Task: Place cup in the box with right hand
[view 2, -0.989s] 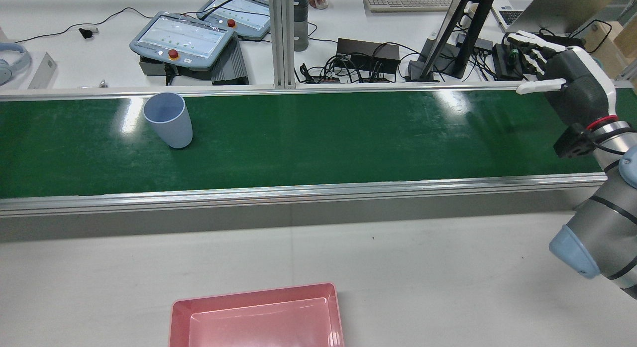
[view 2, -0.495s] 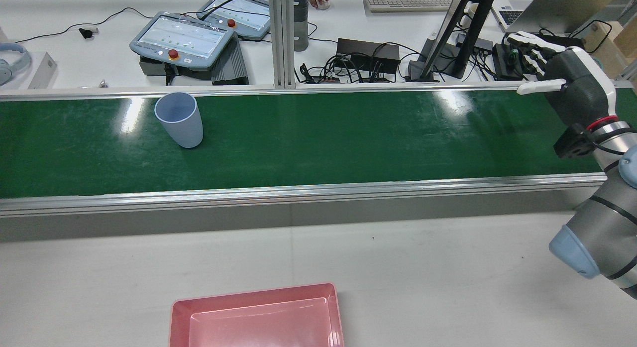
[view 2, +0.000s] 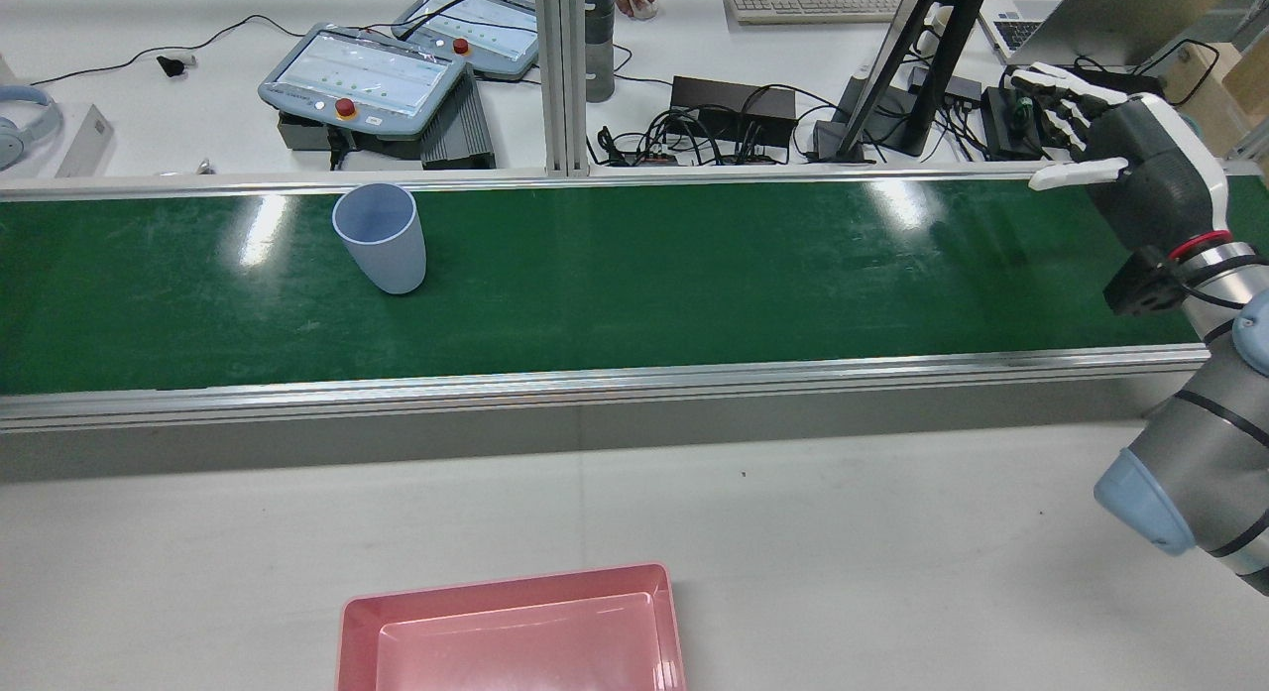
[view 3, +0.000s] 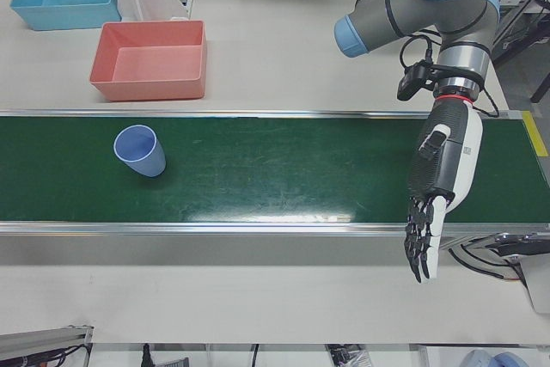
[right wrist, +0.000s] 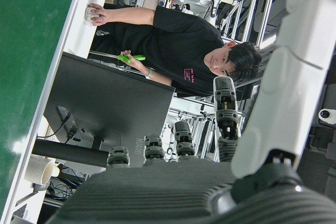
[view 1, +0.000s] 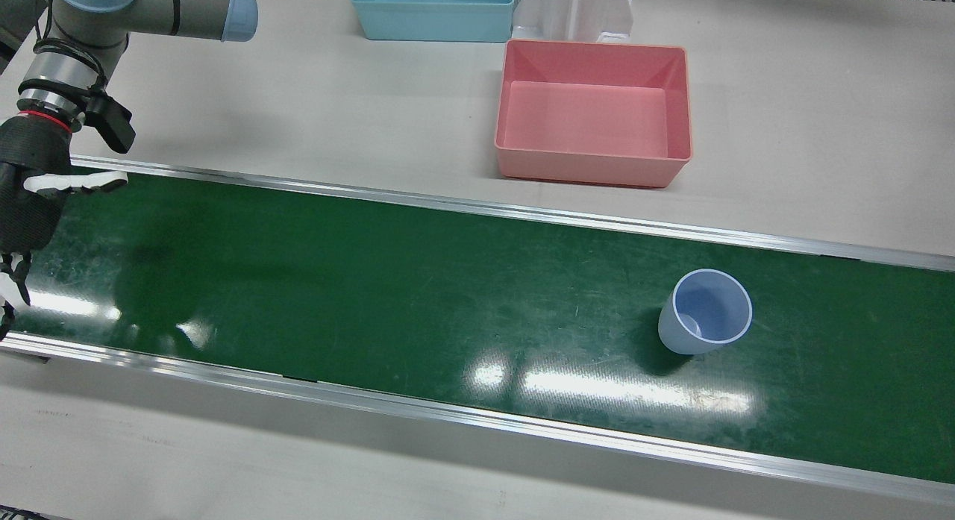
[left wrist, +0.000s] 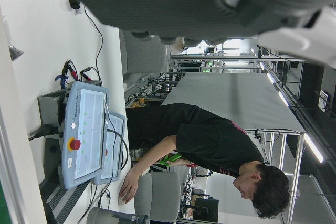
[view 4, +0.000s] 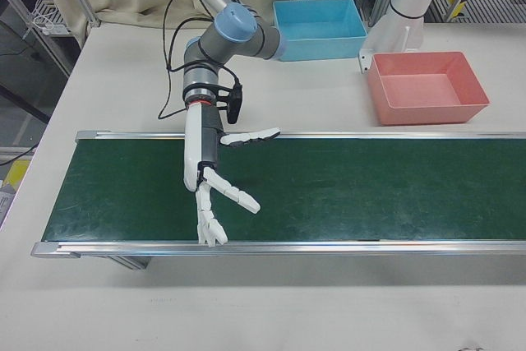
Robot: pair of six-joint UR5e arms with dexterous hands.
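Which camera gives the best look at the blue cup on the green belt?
The front view: the cup is large there, upright, and you see down into its open mouth. The rear view shows it smaller, by the belt's far edge. The left-front view shows it smaller still. The right-front view and both hand views miss it.

Cut off at the edges
The rear view crops my pink box [view 2: 511,632] at its bottom edge; my right hand [view 1: 26,199] runs off the front view's left side.
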